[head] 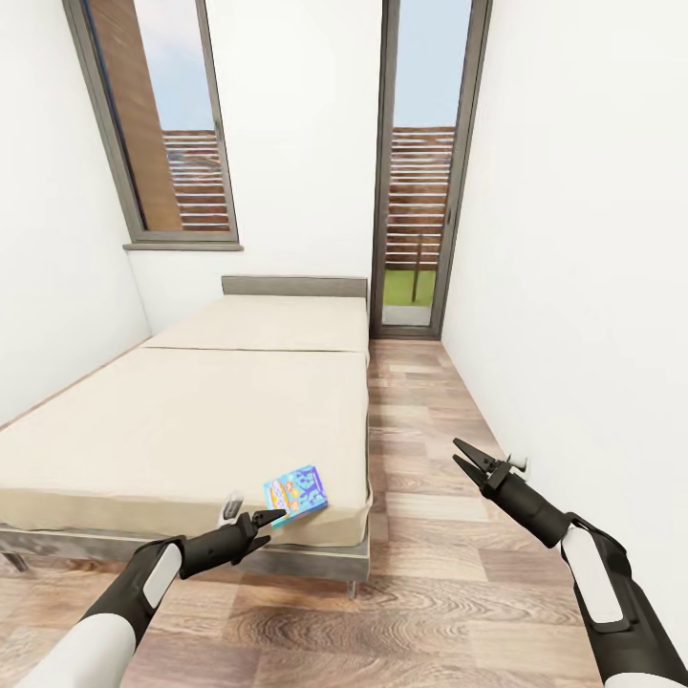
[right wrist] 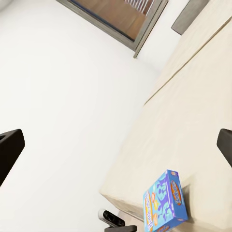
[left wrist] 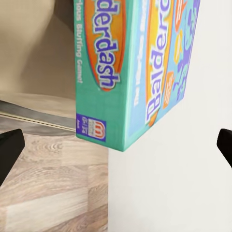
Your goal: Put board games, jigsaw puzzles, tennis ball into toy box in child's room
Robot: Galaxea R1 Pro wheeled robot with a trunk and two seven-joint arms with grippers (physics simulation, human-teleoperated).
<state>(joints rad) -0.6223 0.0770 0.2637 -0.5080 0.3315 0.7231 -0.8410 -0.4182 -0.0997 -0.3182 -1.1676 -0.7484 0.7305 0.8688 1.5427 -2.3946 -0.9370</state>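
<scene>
One board game, a light-blue box (head: 296, 494) with cartoon pictures, lies flat on the cream bed (head: 172, 430) near its front right corner. Close up, its teal side (left wrist: 130, 72) reads "Balderdash". My left gripper (head: 270, 528) hovers just in front of the box at the bed's edge, open, its black fingertips (left wrist: 9, 150) wide apart and empty. To the right of the bed, over the wood floor, my right gripper (head: 457, 452) is open and empty. Its camera looks across the box (right wrist: 164, 203) and the mattress (right wrist: 193, 111).
A wood-plank aisle (head: 430, 535) runs between the bed and the white right wall (head: 592, 315). A glass door (head: 420, 172) stands at the aisle's far end, with a window (head: 167, 124) up to the left of the grey headboard (head: 294, 286). The bed frame edge (head: 315, 564) lies under my left gripper.
</scene>
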